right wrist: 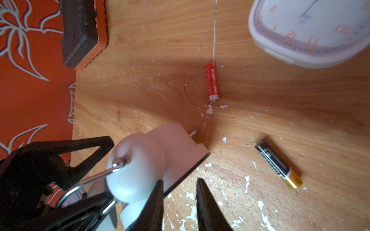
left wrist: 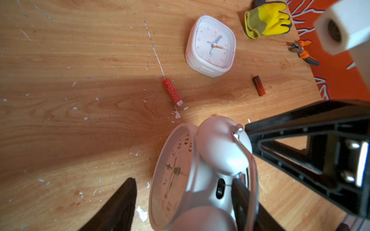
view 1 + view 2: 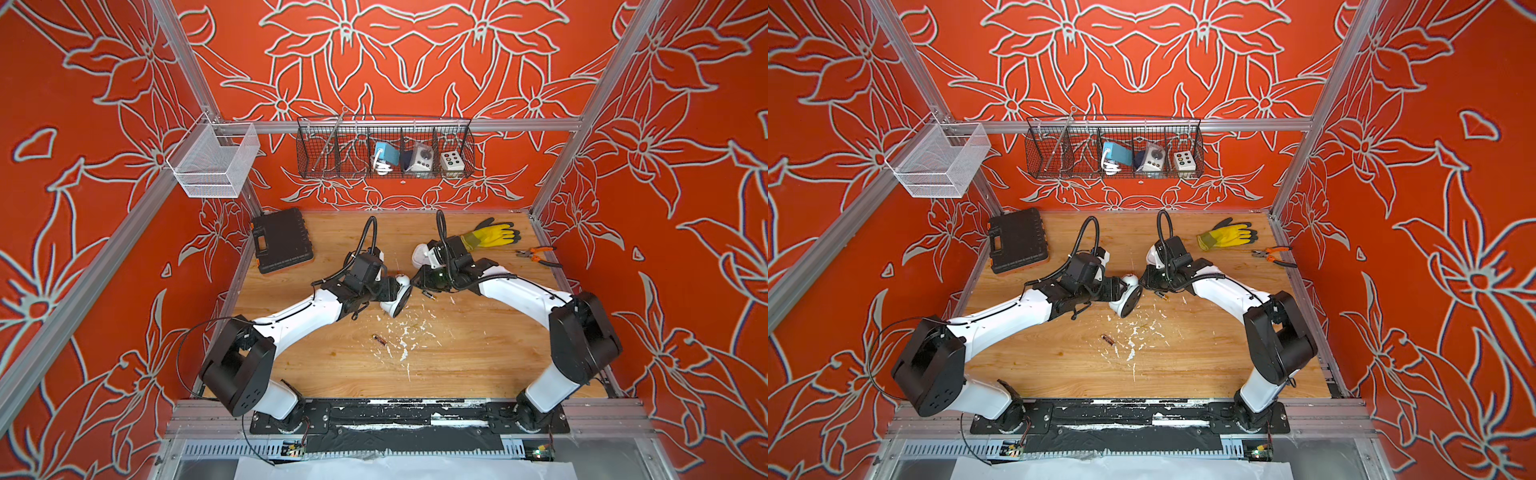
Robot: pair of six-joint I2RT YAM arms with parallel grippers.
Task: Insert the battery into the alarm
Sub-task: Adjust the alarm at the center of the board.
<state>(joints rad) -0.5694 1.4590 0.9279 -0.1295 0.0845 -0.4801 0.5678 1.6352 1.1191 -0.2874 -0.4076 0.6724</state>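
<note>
We see the left gripper [image 2: 182,184] spread wide around the twin-bell alarm clock [image 2: 218,148], one finger clear of its face. The right gripper [image 1: 180,181] shows a narrow, empty gap. Near it, a black battery [image 1: 278,164] lies on the table [image 1: 140,40].

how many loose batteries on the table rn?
3. Red battery between the bell alarm and the square clock; black battery beside the right gripper; a third battery alone out front, in both top views. Others may hide under the arms.
</note>
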